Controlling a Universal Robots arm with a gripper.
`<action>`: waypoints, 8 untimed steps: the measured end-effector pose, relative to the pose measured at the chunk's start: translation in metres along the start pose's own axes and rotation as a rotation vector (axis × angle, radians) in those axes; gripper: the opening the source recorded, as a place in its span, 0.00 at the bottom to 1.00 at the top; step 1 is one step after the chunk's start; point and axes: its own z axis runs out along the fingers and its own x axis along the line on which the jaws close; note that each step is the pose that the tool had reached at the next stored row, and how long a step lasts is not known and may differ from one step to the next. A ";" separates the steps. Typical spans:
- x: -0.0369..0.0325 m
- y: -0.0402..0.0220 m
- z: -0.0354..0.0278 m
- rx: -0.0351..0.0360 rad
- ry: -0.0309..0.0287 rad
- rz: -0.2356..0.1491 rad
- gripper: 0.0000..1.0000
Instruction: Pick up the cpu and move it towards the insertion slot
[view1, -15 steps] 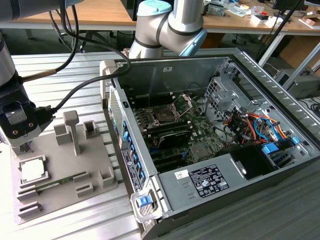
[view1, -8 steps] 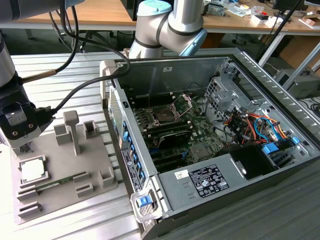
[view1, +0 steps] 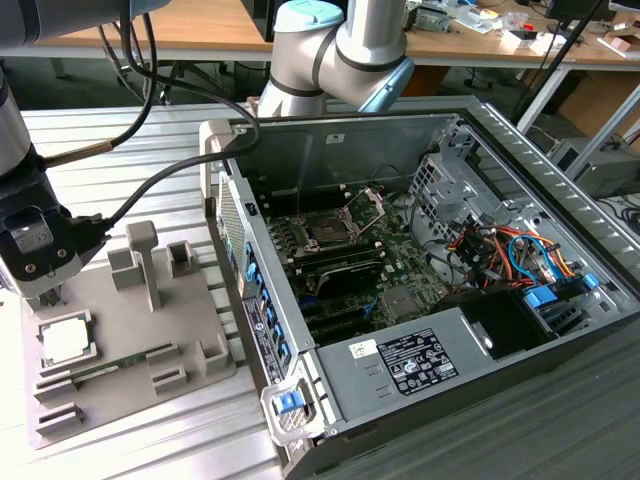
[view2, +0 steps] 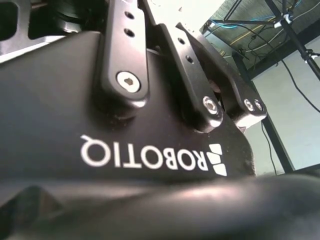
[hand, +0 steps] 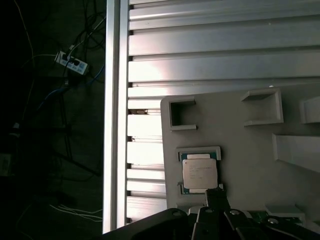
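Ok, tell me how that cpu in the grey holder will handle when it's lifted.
The cpu is a thin flat square with a metal-looking top, so it is probably rigid and light, and it won't roll. That smooth top may be slippery. It lies flat inside the raised rim of the holder, so it likely resists sideways pushes and needs a straight lift.

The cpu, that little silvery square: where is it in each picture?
Exterior view: the cpu lies in its grey holder at the exterior view's left, near the gripper.
First wrist view: the cpu sits in that holder, close to the gripper.
Second wrist view: it looks along the gripper's black body.
Shared landmark: the grey plate carrying the holder.
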 end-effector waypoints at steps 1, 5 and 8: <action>0.0000 -0.0001 0.0000 0.0001 0.0000 0.000 0.11; 0.0000 -0.0005 0.0006 0.0000 -0.0001 0.000 0.11; 0.0001 -0.0009 0.0009 0.0001 0.0000 0.000 0.11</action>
